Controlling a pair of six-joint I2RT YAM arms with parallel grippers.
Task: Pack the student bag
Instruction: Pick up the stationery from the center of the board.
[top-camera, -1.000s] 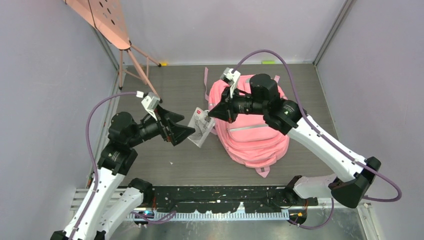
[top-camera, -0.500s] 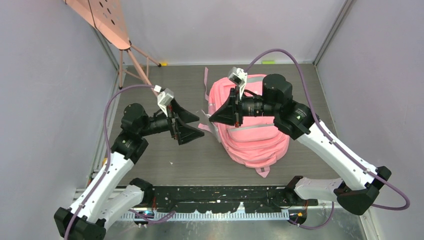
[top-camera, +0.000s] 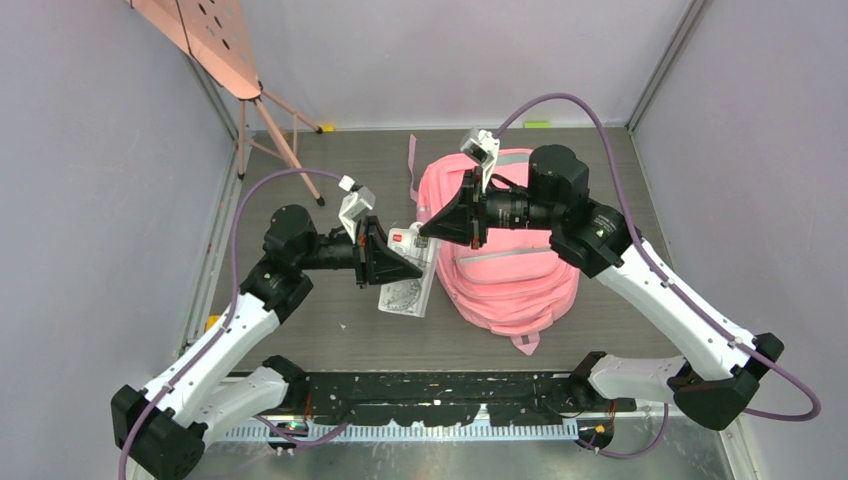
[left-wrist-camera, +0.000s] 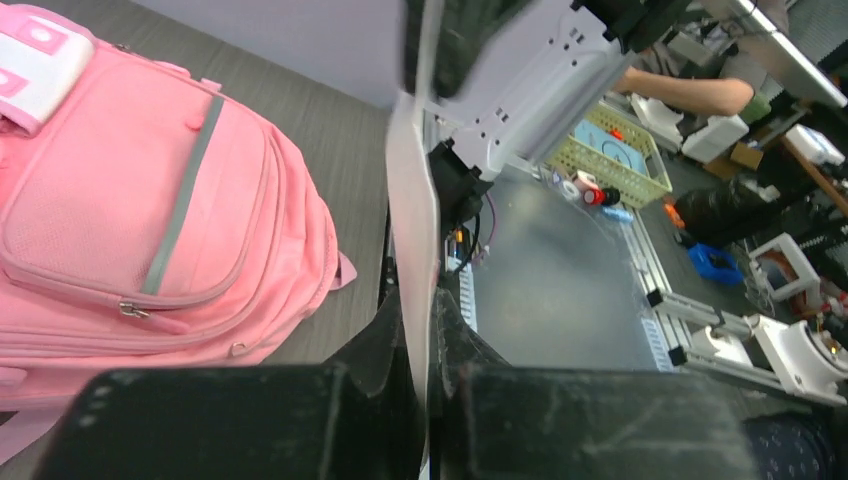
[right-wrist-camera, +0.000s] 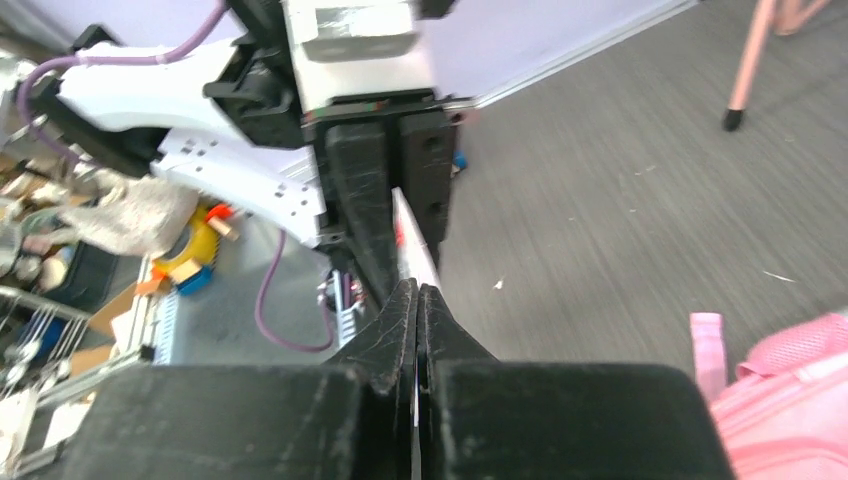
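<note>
Grey plank floor (top-camera: 330, 190), lilac walls (top-camera: 430, 60); left fingers (top-camera: 395, 262) and right fingers (top-camera: 445, 222) pinch one white packet (top-camera: 405, 293) by the student bag (top-camera: 510, 275).

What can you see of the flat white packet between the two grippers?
The packet is thin, flat and white, seemingly plastic-wrapped, with a red label at its far end and grey print below. It is just left of the pink backpack. The left gripper pinches its side, the right gripper its far end; both wrist views show it edge-on.
</note>
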